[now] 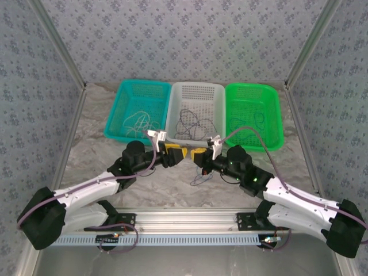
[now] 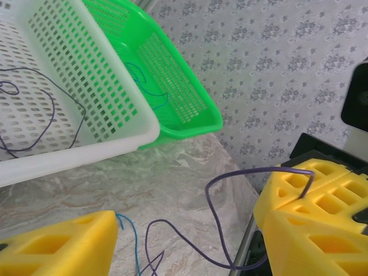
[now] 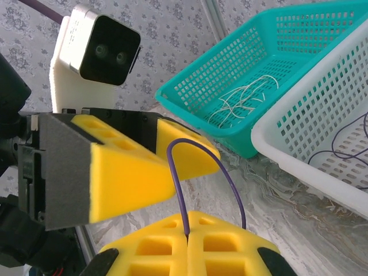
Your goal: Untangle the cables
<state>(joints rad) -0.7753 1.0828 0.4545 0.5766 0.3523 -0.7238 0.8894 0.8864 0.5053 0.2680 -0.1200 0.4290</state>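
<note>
At the back of the desk (image 1: 92, 144) three baskets stand in a row, rim against rim. On the left, the teal basket (image 1: 122, 95) has a small heap of whitish cables (image 1: 138, 122) on its floor. The white basket (image 1: 174, 95) in the middle holds dark cables (image 1: 192, 122) in loose loops. The green basket (image 1: 277, 115) on the right holds a few thin loops (image 1: 247, 125) of its own, at least one of them blue.

In front of the white basket the two arms meet, almost tip to tip. The left hand (image 1: 178, 154) is spread, with a clear gap between its yellow fingers. Seen from its wrist, a blue cable (image 2: 135, 244) runs down the desk just beside one finger. The right hand (image 3: 188, 233) is pressed together and pinches a purple cable (image 3: 179, 190) in the seam between its fingers. That cable rises out of the seam, arcs over in a tall loop close by the left hand's fingers and drops back to the desk. Whether the loop touches those fingers I cannot tell. On the near side of the right hand a small tangle (image 1: 200, 177) of thin cable lies on the bare desk, apart from the baskets
</note>
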